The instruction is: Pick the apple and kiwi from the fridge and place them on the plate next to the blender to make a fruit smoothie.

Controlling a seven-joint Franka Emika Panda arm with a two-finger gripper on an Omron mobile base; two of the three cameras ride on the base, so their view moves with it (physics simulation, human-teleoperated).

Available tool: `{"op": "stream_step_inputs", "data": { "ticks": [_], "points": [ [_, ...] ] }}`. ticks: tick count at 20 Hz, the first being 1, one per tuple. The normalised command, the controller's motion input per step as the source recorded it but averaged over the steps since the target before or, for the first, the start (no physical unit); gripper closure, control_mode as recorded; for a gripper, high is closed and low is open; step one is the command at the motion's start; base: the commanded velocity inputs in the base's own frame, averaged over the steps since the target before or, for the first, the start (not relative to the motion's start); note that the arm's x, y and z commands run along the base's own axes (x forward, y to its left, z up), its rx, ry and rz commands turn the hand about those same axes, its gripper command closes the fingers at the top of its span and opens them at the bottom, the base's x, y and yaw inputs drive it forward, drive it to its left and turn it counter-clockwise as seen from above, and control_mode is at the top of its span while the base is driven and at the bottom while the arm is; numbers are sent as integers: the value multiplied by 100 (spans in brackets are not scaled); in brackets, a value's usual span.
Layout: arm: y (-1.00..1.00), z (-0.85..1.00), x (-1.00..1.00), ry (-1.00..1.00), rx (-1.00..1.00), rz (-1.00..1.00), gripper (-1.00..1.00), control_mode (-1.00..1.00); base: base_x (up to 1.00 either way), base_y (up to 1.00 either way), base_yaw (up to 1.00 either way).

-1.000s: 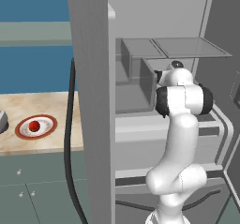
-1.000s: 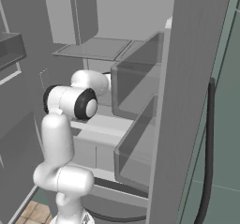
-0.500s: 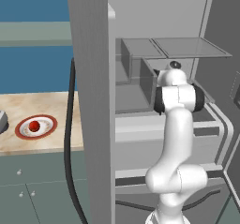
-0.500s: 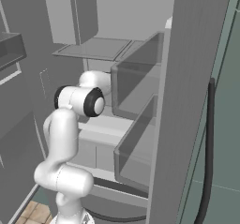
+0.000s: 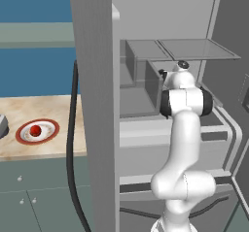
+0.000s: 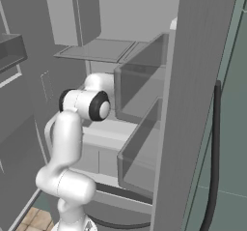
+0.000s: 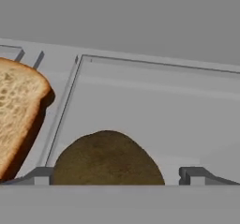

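Kiwi [image 7: 108,158], brown oval, sits directly between the 2 spread fingertips [image 7: 40,175] of the gripper [image 7: 117,176], not yet clamped, resting on a grey fridge [image 7: 154,101] shelf. Beside it, to the hand's left, lies a tan bread slice [image 7: 18,115]. Farther away, outside the fridge, the apple [image 5: 35,130] rests on the red-rimmed plate [image 5: 51,129].

Rough matt kiwi [image 7: 108,160], porous bread slice [image 7: 18,110]
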Motion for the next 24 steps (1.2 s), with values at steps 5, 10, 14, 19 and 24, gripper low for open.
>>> {"op": "stream_step_inputs", "data": {
  "ticks": [5,10,14,19,24],
  "points": [
    [76,-84,-43,-7,-5,0,100,-100,0,0,0],
    [32,-3,-55,-36,0,0,100,-100,0,0,0],
    [0,9,-100,-33,1,0,100,-100,0,0,0],
    [-27,75,-100,-14,4,-5,100,-100,0,0,0],
    [-37,95,-100,0,9,-9,100,-100,0,0,0]
  ]
}}
